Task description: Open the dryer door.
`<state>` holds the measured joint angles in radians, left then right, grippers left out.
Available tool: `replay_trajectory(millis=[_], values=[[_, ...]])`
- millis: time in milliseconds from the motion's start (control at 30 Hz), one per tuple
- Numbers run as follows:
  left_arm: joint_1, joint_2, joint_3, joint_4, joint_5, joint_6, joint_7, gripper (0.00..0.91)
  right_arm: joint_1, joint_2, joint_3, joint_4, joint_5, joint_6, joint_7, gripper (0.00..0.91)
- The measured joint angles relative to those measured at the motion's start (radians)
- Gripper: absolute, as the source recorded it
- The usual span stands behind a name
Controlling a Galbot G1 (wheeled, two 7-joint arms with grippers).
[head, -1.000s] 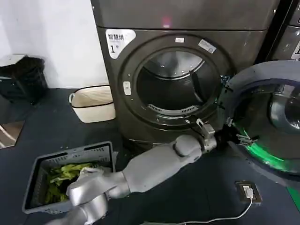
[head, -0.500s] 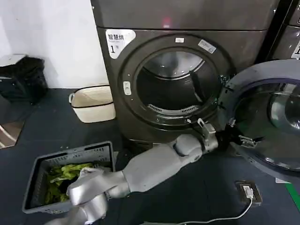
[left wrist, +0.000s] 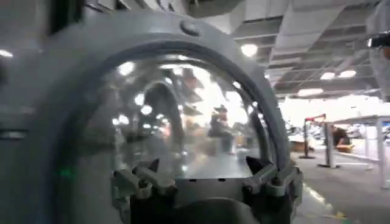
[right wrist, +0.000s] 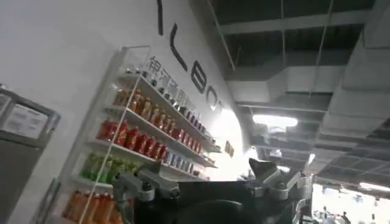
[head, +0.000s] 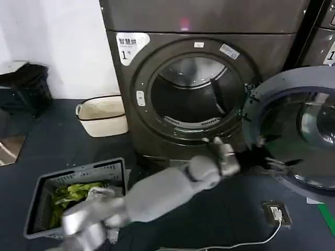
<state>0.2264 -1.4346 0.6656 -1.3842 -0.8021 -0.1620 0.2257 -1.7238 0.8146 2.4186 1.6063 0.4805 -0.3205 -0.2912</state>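
Nearby, laundry basket [head: 78, 180] beside dryer.

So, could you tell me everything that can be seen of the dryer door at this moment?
The dryer door is a large round porthole with a grey plastic inner rim around dark, reflective glass. It stands swung wide open to the right of the drum opening, hinged at that side, with its inner face toward the camera. The left gripper is at its lower rim, fingers open; whether it touches the door cannot be told. In the left wrist view the glass sits close ahead.
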Motion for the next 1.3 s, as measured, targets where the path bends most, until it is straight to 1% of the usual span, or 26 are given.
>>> replay_trajectory(millis=[100,200,267,467,533,600,667,900,967,1033,1133,1200,1300], values=[[0.001,0.083,0.002,-0.058,0.013,-0.037,-0.011,0.907,0.004,0.000,-0.003,0.001,-0.001,0.000,-0.003,0.907],[0.004,0.168,-0.001,-0.118,0.024,-0.045,-0.025,0.907,0.006,-0.002,-0.005,0.003,-0.003,0.000,-0.007,0.907],[0.005,0.226,-0.008,-0.158,0.064,-0.048,-0.028,0.907,0.010,-0.006,-0.009,0.006,-0.004,0.000,-0.008,0.907],[-0.018,0.385,-0.002,-0.259,0.089,-0.017,-0.025,0.907,0.021,-0.012,-0.021,0.015,-0.010,-0.003,-0.011,0.907],[-0.034,0.442,0.013,-0.289,0.089,-0.019,-0.025,0.907,0.024,-0.015,-0.021,0.022,-0.028,-0.006,-0.015,0.907],[-0.052,0.502,0.033,-0.310,0.080,-0.035,-0.025,0.907,0.027,-0.015,-0.019,0.028,-0.032,-0.017,-0.015,0.907],[-0.075,0.566,0.062,-0.330,0.093,-0.014,-0.022,0.907,0.027,-0.015,-0.015,0.036,-0.038,-0.018,-0.017,0.907],[-0.165,0.778,0.165,-0.362,0.106,0.031,0.026,0.907,0.014,-0.029,0.018,0.036,-0.043,-0.020,-0.023,0.907],[-0.201,0.831,0.201,-0.373,0.102,0.034,0.065,0.907,0.012,-0.034,0.030,0.037,-0.043,-0.020,-0.020,0.907],[-0.252,0.885,0.247,-0.374,0.103,0.036,0.082,0.907,0.013,-0.034,0.035,0.039,-0.053,-0.017,-0.021,0.907],[-0.308,0.956,0.309,-0.367,0.119,0.073,0.086,0.907,0.011,-0.035,0.046,0.041,-0.060,-0.013,-0.022,0.907],[-0.321,0.999,0.341,-0.372,0.139,0.109,0.089,0.907,0.010,-0.037,0.052,0.041,-0.060,-0.013,-0.021,0.907],[-0.331,1.058,0.375,-0.366,0.204,0.138,0.110,0.907,0.010,-0.038,0.054,0.042,-0.050,-0.018,-0.015,0.907]])
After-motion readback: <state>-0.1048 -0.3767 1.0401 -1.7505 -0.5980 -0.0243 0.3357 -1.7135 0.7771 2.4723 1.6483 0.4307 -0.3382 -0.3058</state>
